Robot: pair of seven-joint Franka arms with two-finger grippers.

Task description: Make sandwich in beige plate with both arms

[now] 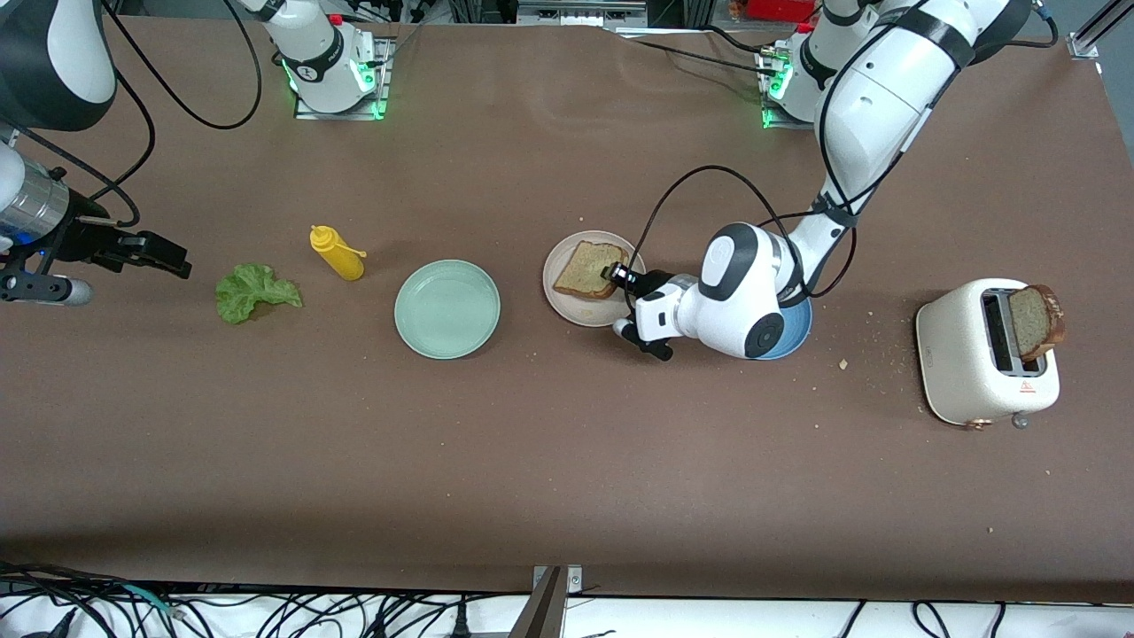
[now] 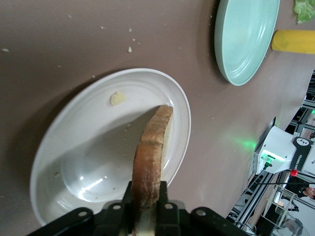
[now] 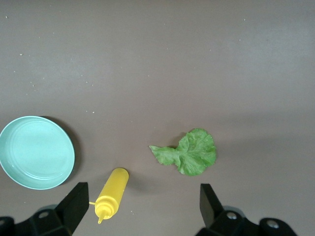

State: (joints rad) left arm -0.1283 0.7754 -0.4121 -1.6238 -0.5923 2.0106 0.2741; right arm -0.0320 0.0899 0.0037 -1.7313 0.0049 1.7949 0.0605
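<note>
Over the beige plate (image 1: 567, 297) near the middle of the brown surface (image 1: 567, 461), the front view shows the left gripper (image 1: 617, 275) holding a bread slice (image 1: 588, 270) by one edge, the slice tilted above the plate. The left arm (image 1: 873, 115) reaches down from its base, and its wrist covers most of a blue plate (image 1: 795, 332) just beside the beige one. A mint green plate (image 1: 447, 309) sits toward the right arm's end, then a yellow squeeze bottle (image 1: 337, 252) lying on its side, then a lettuce leaf (image 1: 252, 291). A white toaster (image 1: 983, 354) stands at the left arm's end with a second bread slice (image 1: 1035, 321) sticking up from its slot. The right gripper (image 1: 164, 255) waits above the surface near the leaf. In the left wrist view, the left gripper (image 2: 146, 209) is clamped on the brown crust of the bread slice (image 2: 151, 157), which stands edge-on over the beige plate (image 2: 74, 162); crumbs lie in the plate. In the right wrist view, the right gripper (image 3: 142, 204) has its fingers spread apart above the lettuce leaf (image 3: 189, 152) and yellow squeeze bottle (image 3: 110, 194), with the mint green plate (image 3: 35, 152) beside them.
</note>
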